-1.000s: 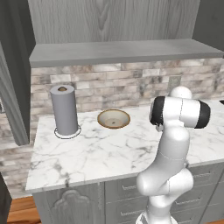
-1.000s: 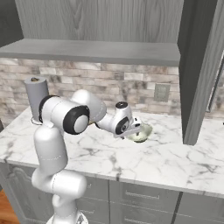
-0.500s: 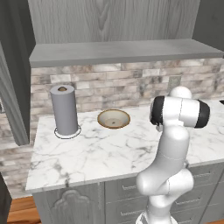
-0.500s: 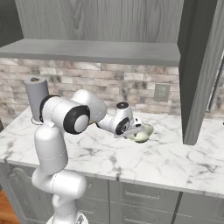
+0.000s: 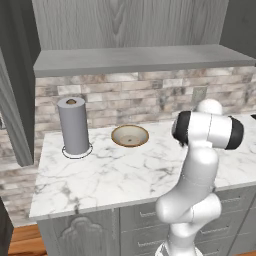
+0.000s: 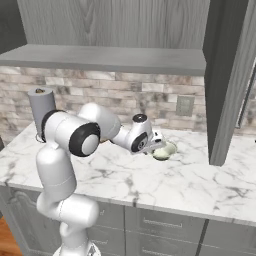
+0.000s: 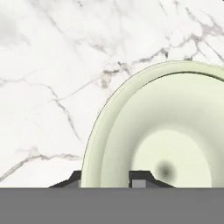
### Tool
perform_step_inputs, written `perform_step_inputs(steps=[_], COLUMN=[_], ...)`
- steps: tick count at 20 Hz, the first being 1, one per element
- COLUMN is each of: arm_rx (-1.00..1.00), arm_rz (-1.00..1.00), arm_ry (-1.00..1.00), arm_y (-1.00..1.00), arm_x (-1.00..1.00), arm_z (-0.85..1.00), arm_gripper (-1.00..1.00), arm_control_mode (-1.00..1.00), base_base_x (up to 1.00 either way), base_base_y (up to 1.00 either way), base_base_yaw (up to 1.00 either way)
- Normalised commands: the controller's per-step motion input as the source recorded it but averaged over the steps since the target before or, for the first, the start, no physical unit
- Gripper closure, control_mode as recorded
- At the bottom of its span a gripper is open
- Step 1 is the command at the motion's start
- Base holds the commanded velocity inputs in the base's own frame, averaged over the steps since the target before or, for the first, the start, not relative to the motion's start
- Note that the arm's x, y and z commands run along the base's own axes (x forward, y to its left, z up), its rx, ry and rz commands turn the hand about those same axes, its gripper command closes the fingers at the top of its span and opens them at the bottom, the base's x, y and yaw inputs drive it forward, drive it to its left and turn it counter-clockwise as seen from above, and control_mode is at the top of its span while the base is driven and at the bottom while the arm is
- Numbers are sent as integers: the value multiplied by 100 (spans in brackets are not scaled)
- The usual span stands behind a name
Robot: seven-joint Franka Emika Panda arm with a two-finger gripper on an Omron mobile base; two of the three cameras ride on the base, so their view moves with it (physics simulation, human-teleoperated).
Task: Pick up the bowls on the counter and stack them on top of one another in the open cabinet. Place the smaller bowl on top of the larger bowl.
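End effector (image 6: 156,148) is straddling the near rim of the small bowl (image 7: 166,140) on the table (image 5: 125,175), one tip inside, one outside, not yet visibly clamped; should be squeezing squarely before lifting; large bowl (image 5: 130,136) is sitting near the towel roll (image 5: 73,126).

A stone-brick backsplash (image 5: 130,97) in grey and tan runs behind, with a pale wall outlet (image 6: 184,105) at 3 o'clock. Grey panelled drawer fronts (image 6: 165,225) sit at 6 o'clock. Orange wood floor (image 5: 22,242) shows at 8 o'clock.
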Motion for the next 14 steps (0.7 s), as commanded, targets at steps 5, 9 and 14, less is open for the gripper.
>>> perform_step_inputs(steps=[5, 9, 14], arm_rx=[2, 1, 0], arm_rz=[8, 14, 18], arm_ry=[-17, -19, -16], arm_y=[2, 5, 14], arm_x=[-21, -41, -48], arm_z=[61, 57, 44], arm_gripper=[100, 100, 100], arm_control_mode=[-100, -100, -100], base_base_x=[0, 0, 0], base_base_y=[0, 0, 0], base_base_yaw=[0, 0, 0])
